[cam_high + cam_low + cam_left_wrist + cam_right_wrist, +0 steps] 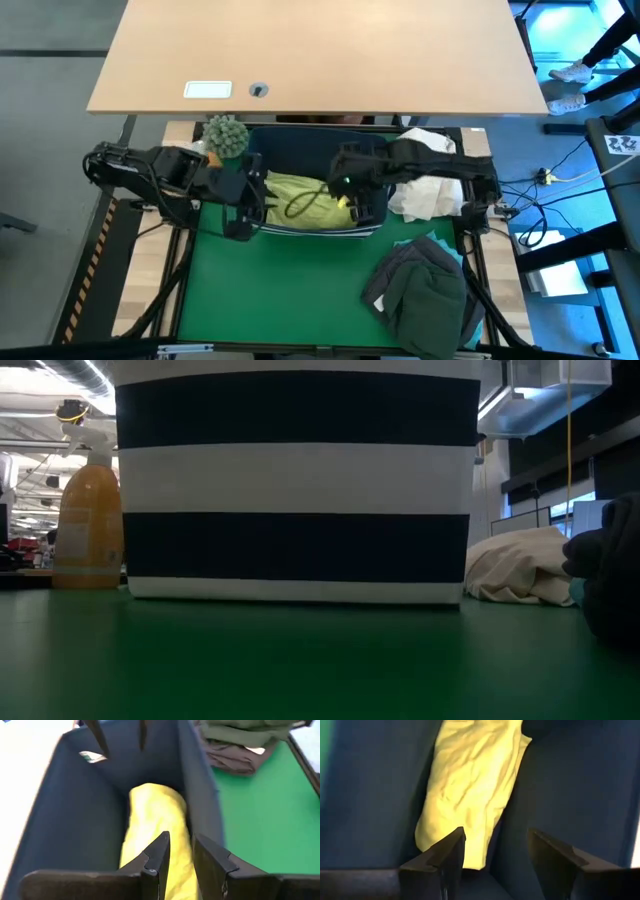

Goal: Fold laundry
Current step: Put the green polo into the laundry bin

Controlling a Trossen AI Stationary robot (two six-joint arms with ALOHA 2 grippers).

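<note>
The yellow-green shirt [305, 196] lies crumpled inside the navy bin [372, 212], its lower part hidden by the bin's walls; the low view shows only the bin's striped side. The left gripper [180, 857], its narrowly parted fingers clear of the shirt, hangs high over one end of the bin. The right gripper [495, 852] hangs open well above the cloth. Dark garments [425, 290] lie heaped on the green worktop [270, 290], a cream bundle [425, 190] beside the bin.
</note>
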